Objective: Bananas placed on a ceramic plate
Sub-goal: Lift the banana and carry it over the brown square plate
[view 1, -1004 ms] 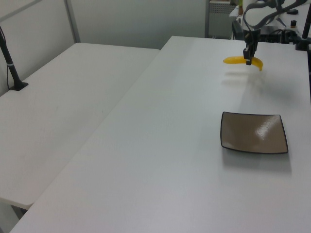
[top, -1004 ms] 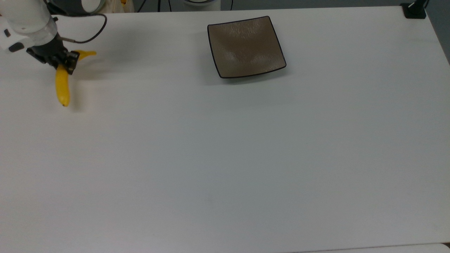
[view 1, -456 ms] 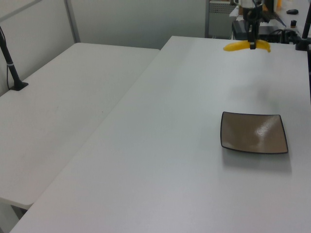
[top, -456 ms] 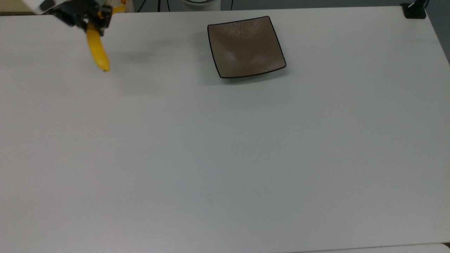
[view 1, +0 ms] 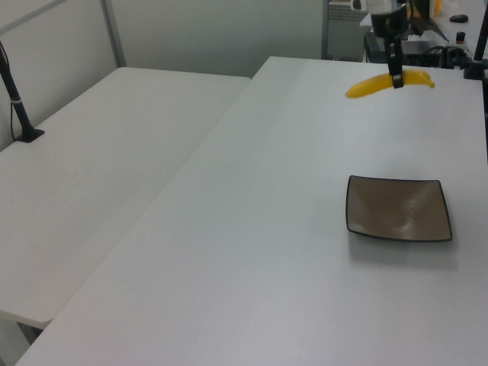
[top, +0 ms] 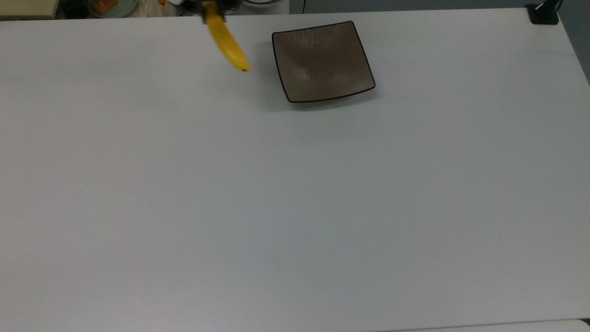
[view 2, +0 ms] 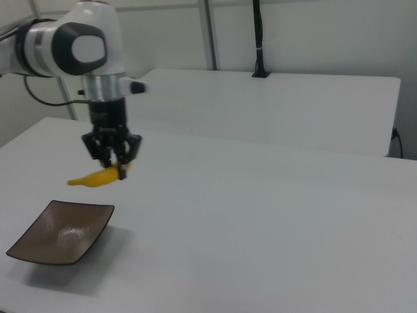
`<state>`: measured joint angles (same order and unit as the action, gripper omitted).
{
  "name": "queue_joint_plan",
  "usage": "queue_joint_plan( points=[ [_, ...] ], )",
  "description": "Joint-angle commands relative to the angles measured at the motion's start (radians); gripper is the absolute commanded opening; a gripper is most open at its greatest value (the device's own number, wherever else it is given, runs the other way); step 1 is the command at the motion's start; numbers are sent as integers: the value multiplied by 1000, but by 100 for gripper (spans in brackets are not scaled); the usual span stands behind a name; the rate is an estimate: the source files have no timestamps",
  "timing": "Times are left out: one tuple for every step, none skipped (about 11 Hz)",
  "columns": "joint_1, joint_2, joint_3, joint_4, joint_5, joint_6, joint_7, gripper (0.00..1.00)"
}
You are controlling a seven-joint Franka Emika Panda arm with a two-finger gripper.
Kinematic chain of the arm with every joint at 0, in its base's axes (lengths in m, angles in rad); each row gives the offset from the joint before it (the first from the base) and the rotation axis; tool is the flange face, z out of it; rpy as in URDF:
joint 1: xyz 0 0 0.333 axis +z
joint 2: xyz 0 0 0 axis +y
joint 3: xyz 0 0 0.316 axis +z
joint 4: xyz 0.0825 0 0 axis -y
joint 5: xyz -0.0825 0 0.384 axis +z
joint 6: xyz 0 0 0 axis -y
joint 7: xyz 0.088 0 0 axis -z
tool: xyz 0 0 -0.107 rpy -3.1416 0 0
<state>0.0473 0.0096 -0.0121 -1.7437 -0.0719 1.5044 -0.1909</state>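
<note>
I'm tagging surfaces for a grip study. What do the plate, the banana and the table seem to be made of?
Plate: looks like glazed ceramic, glossy brown-grey with mottled highlights and a thin black rim.
Banana: smooth, evenly bright yellow with one dark tip; real fruit or plastic, I can't tell.
Table: matte white, flat and uniform, probably laminate board.
</note>
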Motion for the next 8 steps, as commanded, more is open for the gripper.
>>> queue_joint_plan(
  points=[
    [133,-8,-14,-39,73,-19,193,2],
    [158,-8,-12,-51,104,-10,262,2],
    [175,-10,-8,-80,135,8,312,2],
    [177,-14,21,-124,153,54,342,2],
    [178,-19,43,-182,158,113,376,2],
    [178,-19,78,-241,156,179,437,2],
    [177,-17,104,-296,158,248,485,2],
    [178,-17,110,-345,156,314,513,2]
  ],
)
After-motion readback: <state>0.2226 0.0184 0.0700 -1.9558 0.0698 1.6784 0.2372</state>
